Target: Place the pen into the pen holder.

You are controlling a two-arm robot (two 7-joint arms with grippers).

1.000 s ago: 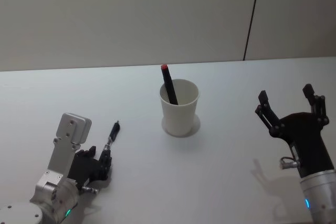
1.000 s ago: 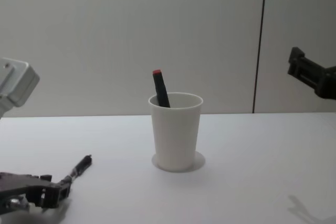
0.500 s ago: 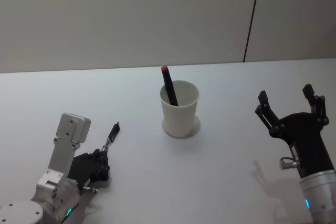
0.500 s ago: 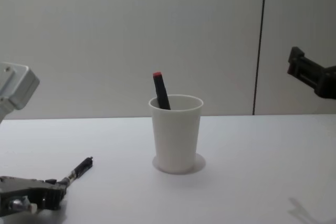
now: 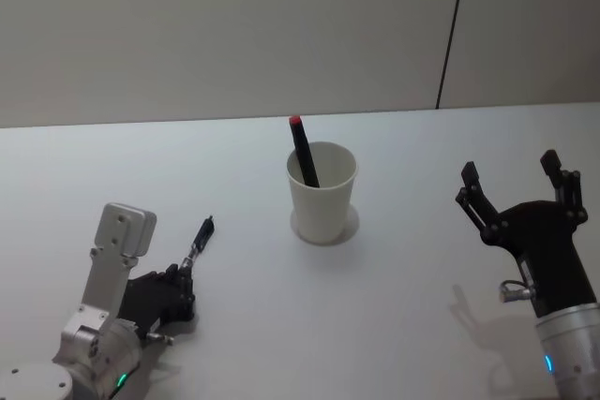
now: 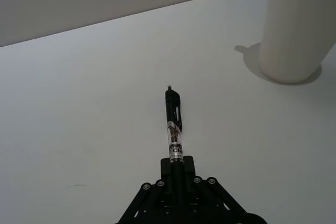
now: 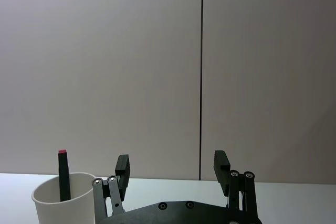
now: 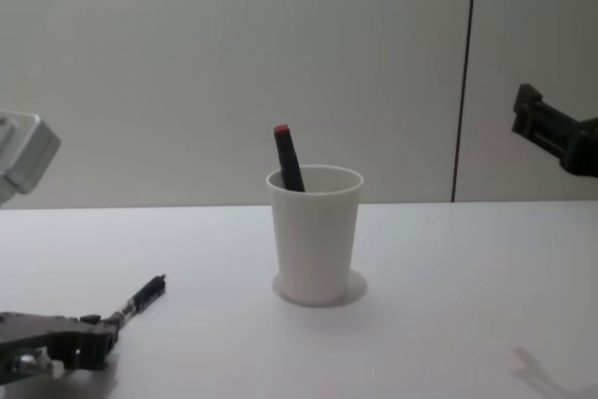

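Left gripper [image 6: 177, 167] is clamped on the pen [image 6: 174, 121] by its writing end, low over the table [image 6: 79, 103]. Free end points ahead, left of the pen holder [image 6: 294, 35], well apart from it. Holder already has a red-capped marker [image 5: 302, 149] in it. Right gripper [image 5: 508, 170] is parked at right, jaws spread. To do it well: lift, tilt pen upright, clear the rim, miss the marker. Versus a second ago: pen barely shifted, left wrist housing slightly lower.
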